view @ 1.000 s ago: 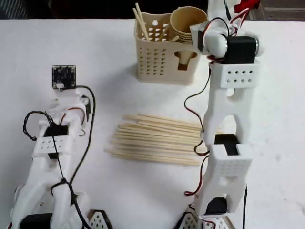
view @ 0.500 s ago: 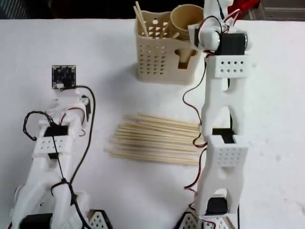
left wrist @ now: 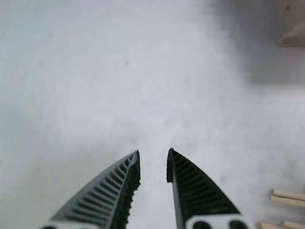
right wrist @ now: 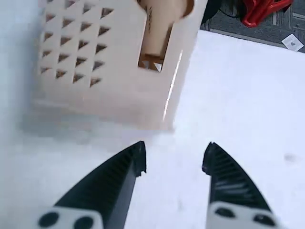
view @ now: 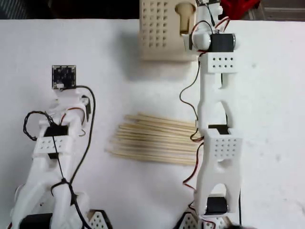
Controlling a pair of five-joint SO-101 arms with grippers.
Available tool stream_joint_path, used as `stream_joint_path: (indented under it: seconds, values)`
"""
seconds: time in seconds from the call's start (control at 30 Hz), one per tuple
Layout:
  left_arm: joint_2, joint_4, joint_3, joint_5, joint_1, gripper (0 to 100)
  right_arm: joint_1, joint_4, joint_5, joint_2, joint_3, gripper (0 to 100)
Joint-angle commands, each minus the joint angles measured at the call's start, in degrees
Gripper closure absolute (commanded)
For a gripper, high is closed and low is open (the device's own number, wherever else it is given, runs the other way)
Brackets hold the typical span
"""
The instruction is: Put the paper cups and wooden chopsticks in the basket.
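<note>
A loose pile of wooden chopsticks (view: 157, 139) lies on the white table between the two arms; a few of their ends show in the left wrist view (left wrist: 288, 196). The cream perforated basket (view: 164, 31) stands at the table's far edge, its top cut off by the frame. Through its handle slot a brown paper cup (right wrist: 159, 24) shows inside the basket (right wrist: 109, 71). My right gripper (right wrist: 175, 148) is open and empty, just short of the basket's near wall. My left gripper (left wrist: 153, 152) hovers over bare table with its fingers slightly apart, holding nothing.
The right arm (view: 217, 95) stretches across the table beside the chopstick pile. The left arm (view: 55, 143) is folded back at the near left. Beyond the far table edge lie dark floor and a red object (right wrist: 262, 12).
The right arm has stretched farther forward. The basket has shifted away toward the far edge, so its rim, cup top and upright chopsticks are now out of the high view.
</note>
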Motion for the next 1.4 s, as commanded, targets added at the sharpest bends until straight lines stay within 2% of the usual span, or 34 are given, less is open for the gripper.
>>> stream_joint_path:
  seconds: [0.0,0.1,0.13,0.23,0.37,0.53,0.77,0.87,1.0,1.13,1.23,1.37]
  values:
    - [-1.9,-1.3,-0.4,-0.6,-0.4,89,-1.9,-8.0,0.0,4.9,4.1,79.3]
    - [-1.9,-1.0,-0.3,-0.6,0.1,89,-4.2,-31.5,4.0,18.1,11.6,80.4]
    - [-1.9,-0.9,-0.3,-0.6,0.2,89,-4.4,-33.2,6.9,21.2,11.0,82.9]
    - [-1.9,-1.0,-0.3,-0.6,0.2,89,-4.3,-25.7,9.3,24.8,5.6,91.4]
    - [-1.9,-0.9,-0.3,-0.6,1.2,89,-4.0,-16.0,9.1,26.1,-2.5,91.0]
    - [-1.9,-1.1,-0.3,-0.6,1.2,89,-4.1,-10.4,9.1,28.4,-6.9,91.5]
    - [-1.9,-1.0,-0.3,-0.6,1.2,89,-1.0,9.5,1.3,28.0,-26.5,96.3]
    - [-1.9,-1.1,-0.3,-0.6,1.2,89,0.7,15.0,1.1,23.1,-24.8,96.7]
    - [-1.9,-1.1,-0.3,-0.6,1.2,89,4.2,14.9,-0.1,18.7,-25.7,96.7]
    - [-1.9,-1.0,-0.3,-0.6,1.2,89,5.3,15.2,-0.9,10.4,-20.3,96.4]
    - [-1.9,-1.1,-0.3,-0.6,1.3,89,6.5,15.2,-0.9,2.6,-11.4,96.4]
    - [-1.9,-0.9,-0.3,-0.6,2.1,89,7.4,15.2,-0.8,-13.3,8.3,96.0]
